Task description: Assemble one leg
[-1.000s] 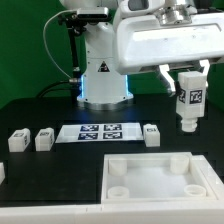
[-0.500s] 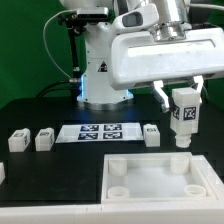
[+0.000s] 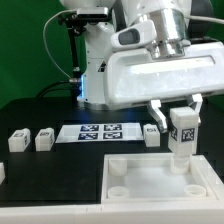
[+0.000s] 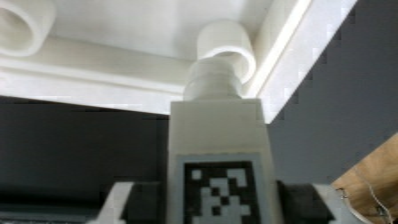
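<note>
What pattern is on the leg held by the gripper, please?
A black-and-white square marker tag on the white leg; best seen in the wrist view.

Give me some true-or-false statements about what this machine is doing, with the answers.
1. The pincer grips a leg upright. True.
2. That leg hangs over the marker board. False: its lower end is at a corner hole of the square piece.
3. Loose legs lie on both sides of the marker board. True.
4. The pincer is open and empty. False: it is shut on the leg.
</note>
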